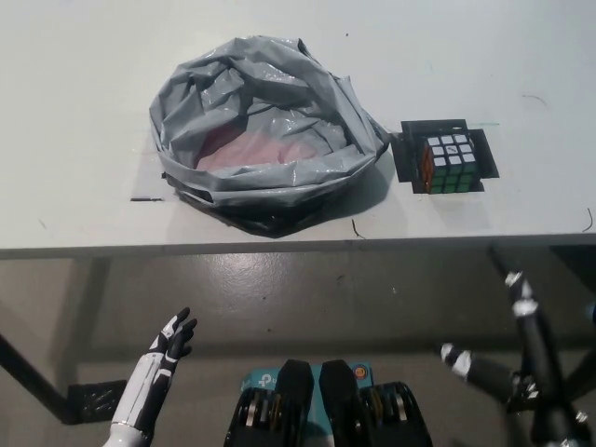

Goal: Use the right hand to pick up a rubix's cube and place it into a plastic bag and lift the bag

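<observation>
Right hand (507, 358) at lower right, fingers spread, empty; cube (449, 160) lies well above it, right of the bag (265, 130). Left hand (174, 337) rests open at lower left.

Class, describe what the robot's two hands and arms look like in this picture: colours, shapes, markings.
The left hand has dark fingers on a white, segmented forearm shell with dark seams. The right hand is black, with slim rod-like fingers that carry white bands near their tips.

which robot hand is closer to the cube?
The black right robot hand, low at the right, almost under the cube. The white left robot hand is far left, below the bag.
</observation>
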`<state>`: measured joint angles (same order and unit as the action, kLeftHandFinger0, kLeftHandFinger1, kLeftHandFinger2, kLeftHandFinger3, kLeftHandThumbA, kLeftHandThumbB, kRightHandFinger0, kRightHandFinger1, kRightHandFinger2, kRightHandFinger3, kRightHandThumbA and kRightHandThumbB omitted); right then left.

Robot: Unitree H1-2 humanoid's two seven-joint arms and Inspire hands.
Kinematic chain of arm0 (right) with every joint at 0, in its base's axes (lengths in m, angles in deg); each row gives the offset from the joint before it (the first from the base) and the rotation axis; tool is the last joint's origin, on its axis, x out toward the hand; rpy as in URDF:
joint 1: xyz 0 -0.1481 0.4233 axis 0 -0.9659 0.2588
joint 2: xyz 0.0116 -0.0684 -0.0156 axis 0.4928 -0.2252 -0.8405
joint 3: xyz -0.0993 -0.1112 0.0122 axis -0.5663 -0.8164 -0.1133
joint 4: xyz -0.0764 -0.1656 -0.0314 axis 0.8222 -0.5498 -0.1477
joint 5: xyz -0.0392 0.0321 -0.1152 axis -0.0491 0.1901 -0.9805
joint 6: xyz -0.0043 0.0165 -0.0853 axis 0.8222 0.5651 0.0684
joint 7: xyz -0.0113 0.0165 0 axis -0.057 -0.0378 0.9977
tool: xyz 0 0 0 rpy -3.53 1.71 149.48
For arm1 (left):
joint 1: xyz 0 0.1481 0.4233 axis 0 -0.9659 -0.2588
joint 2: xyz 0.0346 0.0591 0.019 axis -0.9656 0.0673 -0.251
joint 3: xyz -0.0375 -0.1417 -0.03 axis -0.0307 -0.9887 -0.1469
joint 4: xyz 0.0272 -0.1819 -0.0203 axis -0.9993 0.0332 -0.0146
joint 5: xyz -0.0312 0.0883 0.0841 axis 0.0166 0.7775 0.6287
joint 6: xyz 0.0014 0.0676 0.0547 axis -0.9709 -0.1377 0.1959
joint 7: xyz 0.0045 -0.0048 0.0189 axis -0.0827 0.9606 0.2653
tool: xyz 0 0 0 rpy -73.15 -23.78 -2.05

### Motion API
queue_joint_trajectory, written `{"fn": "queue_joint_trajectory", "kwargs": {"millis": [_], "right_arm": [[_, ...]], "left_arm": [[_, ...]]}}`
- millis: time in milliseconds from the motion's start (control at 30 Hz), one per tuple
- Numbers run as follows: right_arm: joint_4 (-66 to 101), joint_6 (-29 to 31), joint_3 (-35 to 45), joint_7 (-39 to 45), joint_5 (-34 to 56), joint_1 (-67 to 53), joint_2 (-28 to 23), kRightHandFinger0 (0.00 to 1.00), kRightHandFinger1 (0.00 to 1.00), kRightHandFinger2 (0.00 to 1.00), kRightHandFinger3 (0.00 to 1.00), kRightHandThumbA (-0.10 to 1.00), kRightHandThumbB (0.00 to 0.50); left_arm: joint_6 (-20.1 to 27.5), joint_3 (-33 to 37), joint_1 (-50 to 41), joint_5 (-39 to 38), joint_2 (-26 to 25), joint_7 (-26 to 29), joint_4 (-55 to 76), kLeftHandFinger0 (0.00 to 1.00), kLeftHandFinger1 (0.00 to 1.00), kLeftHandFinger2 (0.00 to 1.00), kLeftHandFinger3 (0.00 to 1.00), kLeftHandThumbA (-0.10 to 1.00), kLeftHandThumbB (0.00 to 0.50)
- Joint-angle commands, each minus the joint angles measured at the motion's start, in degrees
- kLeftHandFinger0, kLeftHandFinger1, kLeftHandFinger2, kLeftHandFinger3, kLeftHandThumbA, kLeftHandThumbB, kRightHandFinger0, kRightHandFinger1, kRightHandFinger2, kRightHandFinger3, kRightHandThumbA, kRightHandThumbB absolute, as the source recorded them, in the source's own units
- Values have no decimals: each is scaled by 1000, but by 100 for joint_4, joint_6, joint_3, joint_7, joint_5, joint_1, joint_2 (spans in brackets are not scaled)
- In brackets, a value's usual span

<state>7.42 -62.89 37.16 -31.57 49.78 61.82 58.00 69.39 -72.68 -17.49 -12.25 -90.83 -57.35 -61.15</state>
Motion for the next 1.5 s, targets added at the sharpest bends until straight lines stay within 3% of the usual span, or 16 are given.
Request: {"fn": "queue_joint_trajectory", "kwargs": {"millis": [0, 167, 300, 433, 533, 633, 733, 867, 933, 1000, 1133, 1467], "right_arm": [[1499, -1679, 236, 944, -409, 1149, -538, 1000, 1000, 1000, 1000, 1000, 413], [1760, -2659, 159, 1916, -332, 2219, -1419, 1000, 1000, 1000, 1000, 1000, 404], [1381, -3320, -24, 2639, -118, 3403, -2200, 1000, 1000, 1000, 1000, 904, 424], [377, -3601, -486, 3453, -90, 4637, -2754, 1000, 1000, 1000, 1000, 821, 444], [-449, -3327, -855, 3827, -170, 5226, -2910, 1000, 1000, 1000, 1000, 761, 462], [-1259, -3061, -1221, 4073, -373, 5754, -2953, 1000, 1000, 1000, 1000, 775, 499], [-2060, -3166, -1555, 4469, -372, 6294, -2903, 1000, 1000, 1000, 1000, 720, 491], [-2883, -3226, -1984, 4948, -568, 6860, -2894, 1000, 1000, 1000, 1000, 769, 500], [-3484, -3218, -2151, 5199, -534, 7195, -2787, 1000, 1000, 1000, 1000, 690, 500], [-3978, -3106, -2434, 5480, -649, 7494, -2728, 1000, 1000, 1000, 1000, 725, 500], [-4834, -3110, -2810, 5968, -659, 7948, -2569, 1000, 1000, 1000, 1000, 690, 500], [-6475, -2713, -3517, 6406, -820, 8595, -2054, 1000, 1000, 1000, 1000, 803, 491]], "left_arm": [[286, -68, 170, 1, -78, -35, 380, 1000, 1000, 1000, 1000, 1000, 142], [219, -84, 224, 16, -124, -55, 439, 1000, 1000, 1000, 1000, 1000, 139], [207, -95, 309, 17, -168, -82, 452, 1000, 1000, 1000, 1000, 1000, 124], [266, -105, 377, -4, -176, -92, 420, 1000, 1000, 1000, 1000, 1000, 119], [231, -110, 333, -44, -178, -114, 467, 1000, 1000, 1000, 1000, 1000, 100], [266, -107, 368, -31, -184, -112, 428, 1000, 1000, 1000, 1000, 1000, 99], [197, -104, 310, -96, -181, -158, 468, 1000, 1000, 1000, 1000, 1000, 114], [248, -83, 357, -94, -187, -185, 411, 1000, 1000, 1000, 1000, 1000, 119], [188, -57, 373, -31, -207, -193, 423, 1000, 1000, 1000, 1000, 1000, 141], [126, -48, 383, -11, -206, -195, 466, 1000, 1000, 1000, 1000, 1000, 137], [77, -47, 398, -80, -188, -234, 501, 1000, 1000, 1000, 1000, 1000, 119], [130, -47, 371, -3, -199, -225, 503, 1000, 1000, 1000, 1000, 1000, 145]]}}
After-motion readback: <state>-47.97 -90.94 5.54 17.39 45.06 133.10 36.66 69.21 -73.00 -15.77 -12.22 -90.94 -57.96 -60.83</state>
